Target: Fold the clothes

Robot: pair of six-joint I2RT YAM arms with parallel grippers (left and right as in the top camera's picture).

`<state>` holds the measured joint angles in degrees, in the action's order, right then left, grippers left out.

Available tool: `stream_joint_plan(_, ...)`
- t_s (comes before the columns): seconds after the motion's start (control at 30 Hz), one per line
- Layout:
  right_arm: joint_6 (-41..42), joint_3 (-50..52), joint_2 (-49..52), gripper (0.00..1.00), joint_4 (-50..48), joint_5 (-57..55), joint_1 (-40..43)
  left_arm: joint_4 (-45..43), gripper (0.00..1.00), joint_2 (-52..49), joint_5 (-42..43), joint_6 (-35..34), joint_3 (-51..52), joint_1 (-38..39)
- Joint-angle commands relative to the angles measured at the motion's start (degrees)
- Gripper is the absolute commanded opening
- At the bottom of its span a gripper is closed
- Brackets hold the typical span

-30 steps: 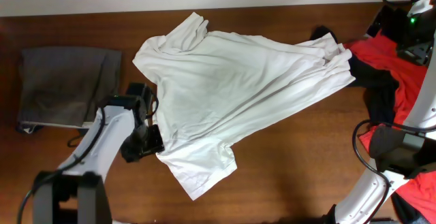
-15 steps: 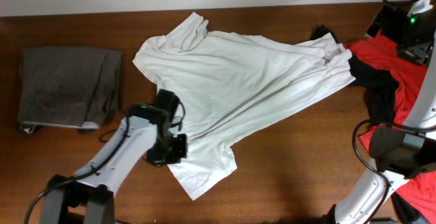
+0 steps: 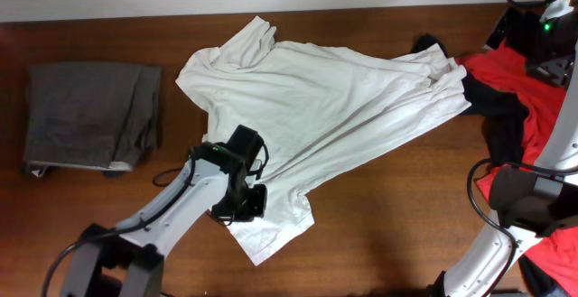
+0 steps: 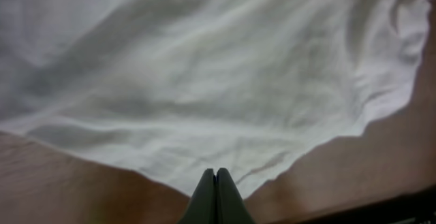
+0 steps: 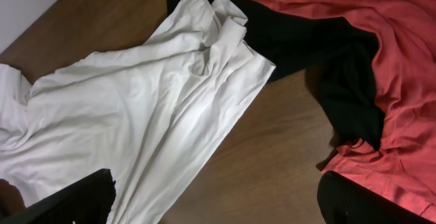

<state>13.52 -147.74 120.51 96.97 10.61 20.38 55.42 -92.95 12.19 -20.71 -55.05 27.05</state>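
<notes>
The clothes, a large white T-shirt (image 3: 316, 107), lie spread and creased across the middle of the brown table (image 3: 388, 234). My left gripper (image 3: 246, 202) sits over the shirt's lower left part. In the left wrist view its fingertips (image 4: 216, 174) are pressed together where the white cloth (image 4: 204, 67) narrows to a point, so it is shut on the shirt's edge. My right gripper (image 5: 218, 203) hangs wide open beside the shirt's right end (image 5: 136, 108), holding nothing.
Grey-brown folded trousers (image 3: 90, 112) lie at the far left. A red garment (image 3: 533, 98) and a black one (image 3: 501, 112) are heaped at the right, touching the shirt's right end. The right arm's base and cables (image 3: 515, 198) stand at the lower right.
The left gripper moved right from the shirt's left edge and closed over the shirt's lower part. The right arm has not moved.
</notes>
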Motion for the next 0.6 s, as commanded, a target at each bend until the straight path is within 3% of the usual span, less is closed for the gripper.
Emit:
stream_joint_plan(0.0, 0.26, 0.22, 0.09, 0.99, 0.33, -0.33, -0.09, -1.01, 0.01, -2.89, 0.02, -2.25, 0.66, 0.11)
stream_joint_plan(0.4, 0.26, 0.22, 0.09, 0.99, 0.33, -0.33, -0.09, -2.03, 0.01, -12.24, -0.22, -4.33, 0.85, -0.74)
stream_joint_plan(0.57, 0.26, 0.22, 0.09, 0.99, 0.33, -0.33, -0.09, -1.33, 0.01, -13.99, -5.66, -6.38, 2.19, -2.29)
